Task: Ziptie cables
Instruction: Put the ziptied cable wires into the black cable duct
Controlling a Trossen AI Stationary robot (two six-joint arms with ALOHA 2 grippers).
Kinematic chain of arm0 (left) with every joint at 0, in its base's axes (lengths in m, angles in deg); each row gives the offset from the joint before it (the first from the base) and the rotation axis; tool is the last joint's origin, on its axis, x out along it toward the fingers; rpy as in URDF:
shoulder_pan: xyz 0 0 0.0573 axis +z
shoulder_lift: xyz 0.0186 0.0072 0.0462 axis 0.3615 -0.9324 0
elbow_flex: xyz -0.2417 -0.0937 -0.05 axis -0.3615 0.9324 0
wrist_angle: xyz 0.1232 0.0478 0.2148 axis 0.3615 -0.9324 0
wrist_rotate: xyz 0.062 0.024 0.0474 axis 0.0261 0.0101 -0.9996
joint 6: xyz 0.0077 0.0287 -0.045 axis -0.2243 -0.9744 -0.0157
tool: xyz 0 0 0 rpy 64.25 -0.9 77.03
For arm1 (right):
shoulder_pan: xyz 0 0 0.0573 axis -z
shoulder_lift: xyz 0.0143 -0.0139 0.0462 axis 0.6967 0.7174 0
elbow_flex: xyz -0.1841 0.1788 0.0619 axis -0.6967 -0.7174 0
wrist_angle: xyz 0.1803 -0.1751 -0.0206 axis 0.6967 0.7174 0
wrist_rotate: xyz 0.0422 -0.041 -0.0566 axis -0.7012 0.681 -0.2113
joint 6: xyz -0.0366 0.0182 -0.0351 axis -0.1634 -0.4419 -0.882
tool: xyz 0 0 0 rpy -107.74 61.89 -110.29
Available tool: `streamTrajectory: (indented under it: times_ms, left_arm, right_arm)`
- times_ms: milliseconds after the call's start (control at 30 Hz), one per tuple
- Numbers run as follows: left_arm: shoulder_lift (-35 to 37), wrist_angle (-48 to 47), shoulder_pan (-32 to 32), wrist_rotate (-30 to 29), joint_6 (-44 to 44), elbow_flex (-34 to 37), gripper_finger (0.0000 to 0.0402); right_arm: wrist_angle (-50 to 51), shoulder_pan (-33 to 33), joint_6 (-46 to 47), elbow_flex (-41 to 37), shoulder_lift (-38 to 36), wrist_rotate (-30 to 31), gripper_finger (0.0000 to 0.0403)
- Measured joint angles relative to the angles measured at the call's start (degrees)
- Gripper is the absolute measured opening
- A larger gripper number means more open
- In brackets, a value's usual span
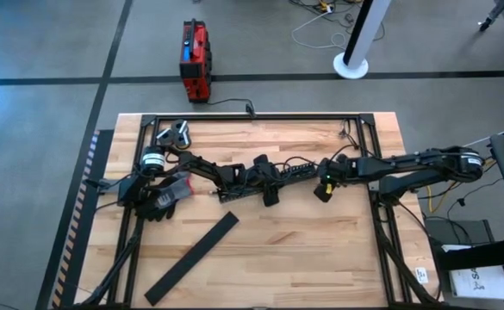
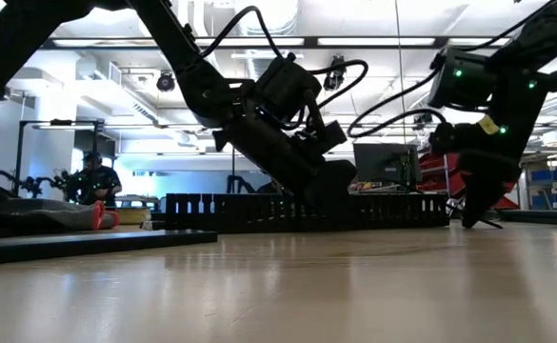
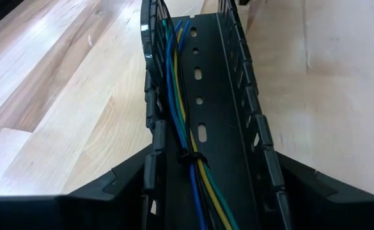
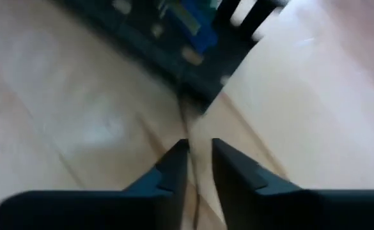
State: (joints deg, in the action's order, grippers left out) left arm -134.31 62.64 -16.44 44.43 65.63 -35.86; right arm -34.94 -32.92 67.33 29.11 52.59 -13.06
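Left gripper [image 1: 270, 196] sits astride the black duct [image 3: 222, 96] mid-desk [image 1: 320, 258], jaws spread wide around its walls, gripping them. Cables [image 3: 180, 96] lie inside the duct along one wall, long axis along the duct, running across the desk toward the right arm, already cinched by a black tie [image 3: 190, 156]. Right gripper [image 4: 199, 163] hovers off the duct's right end, jaws nearly closed, thin strand between. Risk: a tug could drag the floppy bundle out.

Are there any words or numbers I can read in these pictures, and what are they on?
None can be read.
White paper beside the table: dark print, too small.
Red box on the floor: no legible label.
Yellow tag on the right arm: too blurred.
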Motion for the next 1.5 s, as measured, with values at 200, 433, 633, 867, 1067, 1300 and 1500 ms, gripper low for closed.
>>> streamTrajectory:
  times_ms: [200, 433, 633, 867, 1067, 1300, 1500]
  left_arm:
    - [0.00, -0.05, 0.00, -0.04, 0.54, 0.00, 0.0222]
    - [0.00, -0.23, 0.00, -0.24, 1.07, 0.00, 0.0228]
    - [0.00, -0.60, 0.00, -0.25, 1.16, -0.04, 0.0227]
    - [0.00, -0.65, 0.00, -0.17, 1.13, -0.04, 0.0222]
    - [0.00, -0.68, 0.00, -0.19, 1.18, -0.04, 0.0234]
    - [0.00, -0.72, 0.00, -0.17, 1.18, -0.04, 0.0226]
    - [0.00, -0.73, 0.00, -0.15, 1.18, -0.04, 0.0226]
  right_arm:
    - [0.97, -0.59, -1.55, 0.31, 3.19, -3.83, 0.0008]
    - [8.70, -2.25, 2.77, 1.13, 1.38, -4.96, 0.0001]
    - [19.00, -2.58, 16.26, 3.62, 1.15, -11.24, 0.0000]
    - [27.04, -3.91, 21.44, 4.04, 1.18, -14.66, 0.0000]
    - [26.33, -3.91, 19.00, 4.55, 1.18, -14.73, 0.0018]
    - [26.27, -3.89, 16.46, 9.20, 1.05, -14.15, 0.0120]
    - [26.18, -3.89, 14.67, 14.95, 0.70, -13.94, 0.0188]
